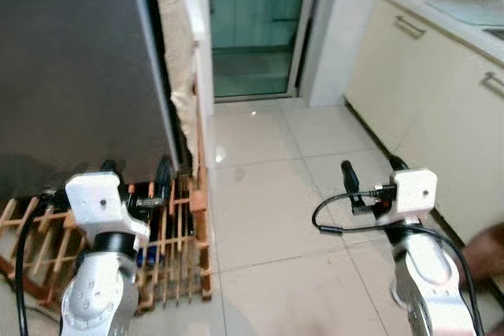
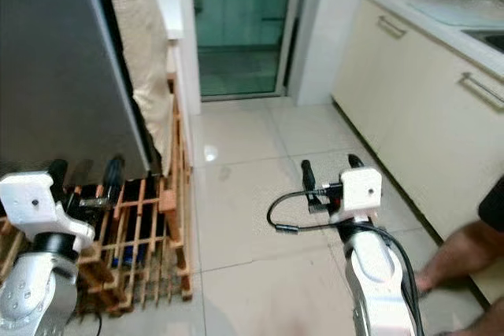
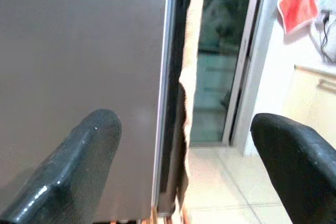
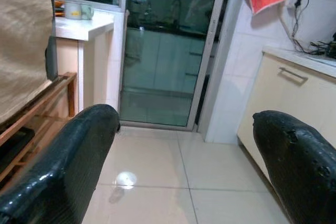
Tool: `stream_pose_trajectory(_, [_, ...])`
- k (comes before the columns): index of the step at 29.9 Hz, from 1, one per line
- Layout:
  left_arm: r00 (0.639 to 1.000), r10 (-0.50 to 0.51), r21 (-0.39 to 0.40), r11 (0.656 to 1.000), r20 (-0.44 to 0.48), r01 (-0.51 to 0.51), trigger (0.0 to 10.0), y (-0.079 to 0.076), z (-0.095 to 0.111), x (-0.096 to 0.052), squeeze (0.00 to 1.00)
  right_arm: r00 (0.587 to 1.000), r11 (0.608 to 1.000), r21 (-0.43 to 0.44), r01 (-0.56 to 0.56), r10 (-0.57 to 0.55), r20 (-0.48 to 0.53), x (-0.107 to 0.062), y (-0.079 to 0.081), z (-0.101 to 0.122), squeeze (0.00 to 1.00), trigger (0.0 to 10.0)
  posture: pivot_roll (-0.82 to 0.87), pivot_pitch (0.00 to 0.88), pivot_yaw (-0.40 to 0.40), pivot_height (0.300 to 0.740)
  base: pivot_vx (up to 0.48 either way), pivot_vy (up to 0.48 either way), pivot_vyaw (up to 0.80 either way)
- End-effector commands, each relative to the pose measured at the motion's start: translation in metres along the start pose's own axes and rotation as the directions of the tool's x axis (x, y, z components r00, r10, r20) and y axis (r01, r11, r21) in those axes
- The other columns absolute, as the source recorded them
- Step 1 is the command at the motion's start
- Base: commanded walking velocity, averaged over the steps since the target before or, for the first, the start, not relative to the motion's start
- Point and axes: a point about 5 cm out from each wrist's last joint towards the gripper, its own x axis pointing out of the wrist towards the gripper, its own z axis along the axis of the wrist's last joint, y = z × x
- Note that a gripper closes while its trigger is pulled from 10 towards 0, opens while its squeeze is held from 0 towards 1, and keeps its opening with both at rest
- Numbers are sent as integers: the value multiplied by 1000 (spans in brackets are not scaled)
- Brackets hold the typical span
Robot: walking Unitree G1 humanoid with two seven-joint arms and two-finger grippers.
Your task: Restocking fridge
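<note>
Grey fridge (image 1: 71, 68) upright, door closed | left end effector (image 3: 178, 171) open, empty | right end effector (image 4: 184, 166) open, empty

Home kitchen, fridge (image 1: 75, 68), cabinets (image 1: 429, 108), tiled floor (image 1: 268, 194)

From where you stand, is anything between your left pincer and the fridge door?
Nothing visible does. The left pincer is open and points straight at the grey fridge door, with open air between them. The wooden rack sits low against the fridge's base, below the pincer's line. The right pincer hangs open over bare tile.
</note>
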Motion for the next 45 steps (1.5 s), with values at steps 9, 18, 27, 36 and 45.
stream_pose_trajectory(9, [995, 57, 57, 997, -83, -52, 10000, 2, -12, 30, 0, 997, 996, 29, -83, 83, -7, 31, 17, 2, 0, 10000, -68, 0, 6, 740, 225, -295, 0])
stream_pose_trajectory(18, [993, 86, 27, 996, -83, -84, 10000, 4, -13, 48, 0, 993, 992, 50, -117, 116, 30, 44, 25, 7, 0, 10000, -72, 0, 19, 740, 0, -156, 129])
stream_pose_trajectory(27, [993, 72, -4, 997, -94, -72, 10000, -3, -14, 57, 0, 990, 989, 49, -143, 142, 18, 46, 34, 4, 0, 10000, -72, 0, 19, 740, 0, -467, 561])
stream_pose_trajectory(36, [995, 44, 27, 999, -86, -41, 10000, -11, -13, 71, 0, 992, 991, 45, -124, 125, -7, 48, 32, -1, 0, 10000, -75, 0, 22, 740, 0, -455, 522])
stream_pose_trajectory(45, [998, 6, 6, 1000, -59, -6, 10000, -6, -11, 66, 0, 993, 991, 62, -115, 115, -5, 47, 32, -3, 0, 10000, -70, 0, 29, 740, 28, -86, 0])
